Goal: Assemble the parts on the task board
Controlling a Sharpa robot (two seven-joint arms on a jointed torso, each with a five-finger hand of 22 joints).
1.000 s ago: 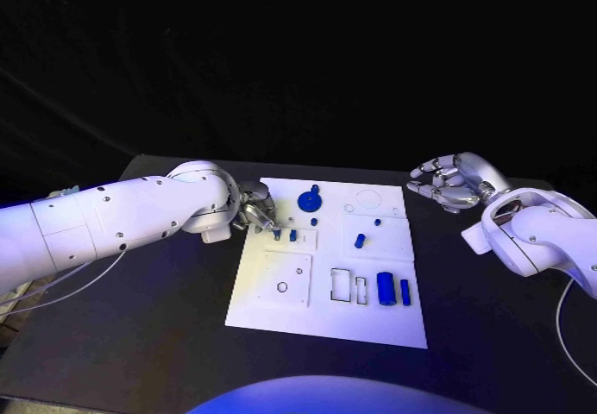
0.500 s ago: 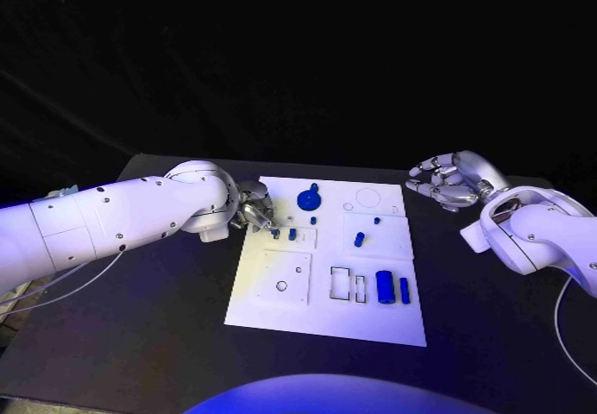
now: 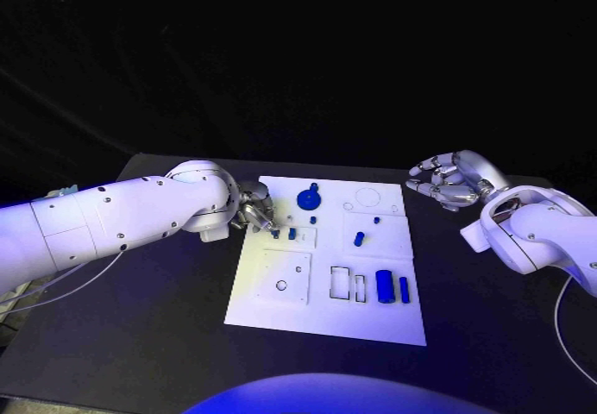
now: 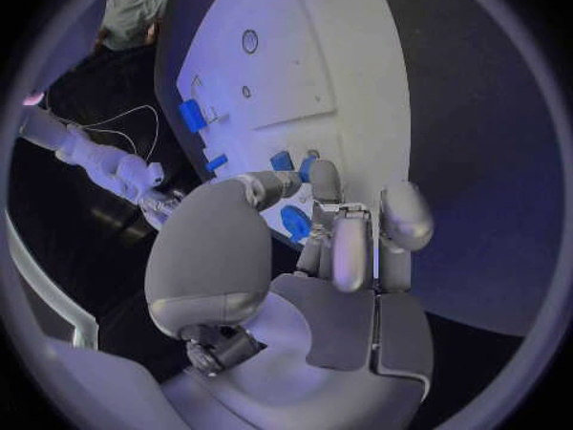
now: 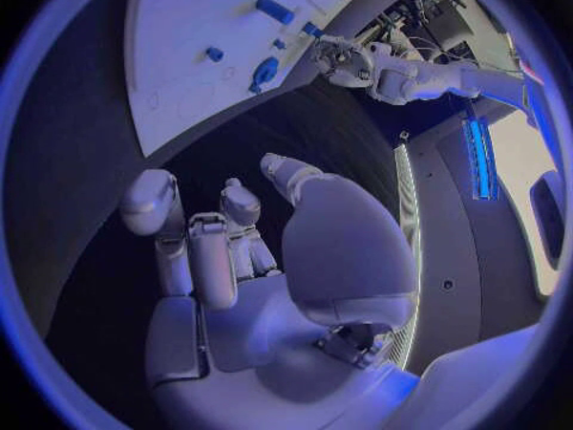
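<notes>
White task board (image 3: 280, 302) flat in the middle of the black surface (image 3: 137, 345), near edge toward the robot. Left hand (image 3: 258, 212) down at the board's left edge, toward its far end, fingers curled together over the board beside two small blue pegs (image 3: 285, 233) that stand in a raised square there. Cannot tell whether those fingers pinch anything — in the left wrist view the fingertips (image 4: 320, 174) bunch close above the board (image 4: 310, 57), with small blue parts (image 4: 282, 161) just beside them and a blue piece (image 4: 295, 224) partly hidden under the fingers, contact unclear.

Blue round part with a knob (image 3: 309, 200) on the board's far end, just beside the left hand. Another blue peg (image 3: 358, 239) near the board's middle, a tiny blue one (image 3: 376, 222) just beyond it. Blue cylinder (image 3: 385, 287) and slimmer blue bar (image 3: 405, 290) side by side toward the near right corner, next to two rectangular cut-outs (image 3: 347, 285). Raised square plate with a small hole (image 3: 282, 278) on the near left.

Right hand (image 3: 445, 183) raised off the board's far right corner, well apart from every part — fingers half curled yet spread, nothing in them. Right wrist view: same bare palm (image 5: 251, 287), board (image 5: 203, 29) and blue parts well beyond the fingertips.
</notes>
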